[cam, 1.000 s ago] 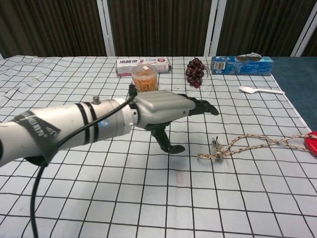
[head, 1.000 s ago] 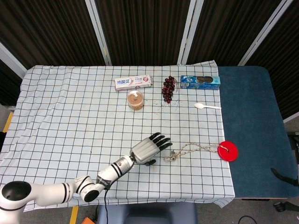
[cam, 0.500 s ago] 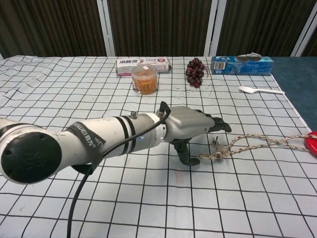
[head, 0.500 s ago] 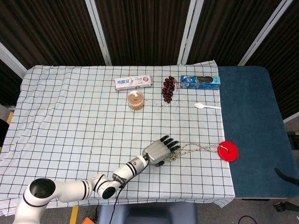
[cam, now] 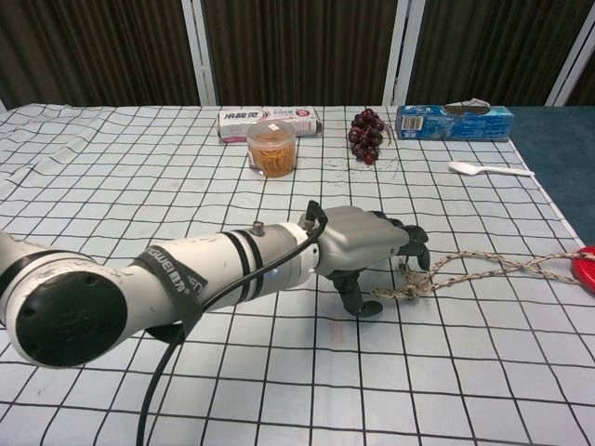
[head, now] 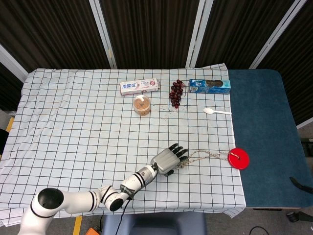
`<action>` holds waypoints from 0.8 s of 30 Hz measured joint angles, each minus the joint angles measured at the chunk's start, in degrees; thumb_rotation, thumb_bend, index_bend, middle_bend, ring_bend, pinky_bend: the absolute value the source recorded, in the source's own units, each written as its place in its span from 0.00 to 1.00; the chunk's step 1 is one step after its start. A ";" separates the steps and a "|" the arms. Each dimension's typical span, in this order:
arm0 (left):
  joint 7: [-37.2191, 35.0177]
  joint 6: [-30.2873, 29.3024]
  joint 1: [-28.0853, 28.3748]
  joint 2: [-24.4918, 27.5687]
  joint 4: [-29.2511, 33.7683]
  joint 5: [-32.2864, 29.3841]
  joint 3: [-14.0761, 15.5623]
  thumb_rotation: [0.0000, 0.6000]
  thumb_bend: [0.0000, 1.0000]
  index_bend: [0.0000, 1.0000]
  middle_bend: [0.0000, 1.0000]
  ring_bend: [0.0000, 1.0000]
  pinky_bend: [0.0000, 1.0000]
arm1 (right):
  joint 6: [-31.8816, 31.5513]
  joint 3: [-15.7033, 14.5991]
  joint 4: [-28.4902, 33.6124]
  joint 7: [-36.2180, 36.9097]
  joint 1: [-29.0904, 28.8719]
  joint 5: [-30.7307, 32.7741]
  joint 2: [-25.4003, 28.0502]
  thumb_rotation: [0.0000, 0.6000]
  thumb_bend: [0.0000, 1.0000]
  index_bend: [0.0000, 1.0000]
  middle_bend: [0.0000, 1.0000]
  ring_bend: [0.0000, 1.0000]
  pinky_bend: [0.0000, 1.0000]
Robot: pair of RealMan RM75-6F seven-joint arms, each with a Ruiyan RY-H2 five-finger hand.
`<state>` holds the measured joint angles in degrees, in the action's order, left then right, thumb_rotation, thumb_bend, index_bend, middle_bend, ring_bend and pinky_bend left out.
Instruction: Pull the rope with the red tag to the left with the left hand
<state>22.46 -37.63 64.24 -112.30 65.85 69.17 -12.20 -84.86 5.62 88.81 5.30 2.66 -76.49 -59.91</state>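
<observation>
Since a second before, the left hand (cam: 367, 246) had slid right along the near part of the table (head: 73, 122) and dropped onto the knotted end of the rope (cam: 483, 268), so a grasp looked imminent. Fingers had begun curling over the knot, thumb planted below it; whether they had actually pinched it I could not tell. Rope lay running right to the red tag (head: 239, 158) at the cloth's edge. Forearm stretched low, palm down.
</observation>
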 measured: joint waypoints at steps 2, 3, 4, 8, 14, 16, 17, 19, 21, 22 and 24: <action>-0.27 -0.41 -0.04 -0.25 -0.46 0.15 0.18 1.00 0.45 0.30 0.00 0.00 0.00 | -0.01 0.00 -0.14 0.07 0.07 0.04 -0.02 0.90 0.27 0.00 0.00 0.00 0.00; -0.42 -0.75 -0.09 -0.40 -0.74 0.29 0.28 1.00 0.46 0.32 0.00 0.00 0.00 | 0.00 0.02 -0.18 0.11 0.10 0.10 -0.02 0.90 0.27 0.00 0.00 0.00 0.00; -0.57 -1.03 -0.14 -0.51 -0.99 0.44 0.37 1.00 0.47 0.36 0.00 0.00 0.00 | 0.00 0.05 -0.20 0.14 0.13 0.16 0.02 0.90 0.27 0.00 0.00 0.00 0.00; -1.57 -1.96 -0.37 -0.84 -1.56 1.06 0.60 1.00 0.51 0.48 0.00 0.00 0.00 | 0.02 0.11 -0.12 -0.01 0.13 0.17 0.10 0.90 0.27 0.00 0.00 0.00 0.00; -3.98 -3.20 -0.94 -0.88 -1.53 2.69 1.14 1.00 0.58 0.65 0.03 0.00 0.00 | 0.42 0.09 0.37 -0.83 -0.11 0.14 -0.04 0.90 0.27 0.00 0.00 0.00 0.00; -4.94 -3.59 -1.26 -0.75 -1.53 3.13 1.38 1.00 0.61 0.71 0.04 0.00 0.00 | 0.40 0.10 0.57 -1.14 -0.14 0.13 -0.04 0.90 0.27 0.00 0.00 0.00 0.00; -5.32 -3.75 -1.44 -0.65 -1.52 3.34 1.51 1.00 0.64 0.74 0.05 0.00 0.00 | 0.39 0.12 0.66 -1.28 -0.15 0.14 -0.01 0.90 0.27 0.00 0.00 0.00 0.00; -6.09 -4.27 -1.94 -0.17 -1.31 3.92 1.92 1.00 0.68 0.80 0.07 0.00 0.01 | 0.39 0.17 0.86 -1.54 -0.16 0.24 0.08 0.90 0.27 0.00 0.00 0.00 0.00; -6.52 -5.09 -2.53 0.51 -0.79 4.51 2.31 1.00 0.71 0.83 0.09 0.00 0.01 | 0.41 0.21 1.02 -1.73 -0.20 0.29 0.15 0.90 0.27 0.00 0.00 0.00 0.00; -6.55 -5.61 -2.88 0.95 -0.43 4.75 2.51 1.00 0.71 0.84 0.10 0.00 0.01 | 0.46 0.22 1.09 -1.90 -0.24 0.29 0.17 0.90 0.27 0.00 0.00 0.00 0.00; -6.45 -7.07 -3.97 2.44 0.88 5.18 3.01 1.00 0.72 0.85 0.11 0.00 0.01 | 0.66 0.23 1.25 -2.11 -0.33 0.36 0.22 0.90 0.27 0.00 0.00 0.00 0.00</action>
<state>16.00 -44.70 60.27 -109.86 66.73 74.36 -9.18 -84.20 5.85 90.06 3.19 2.32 -76.13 -59.70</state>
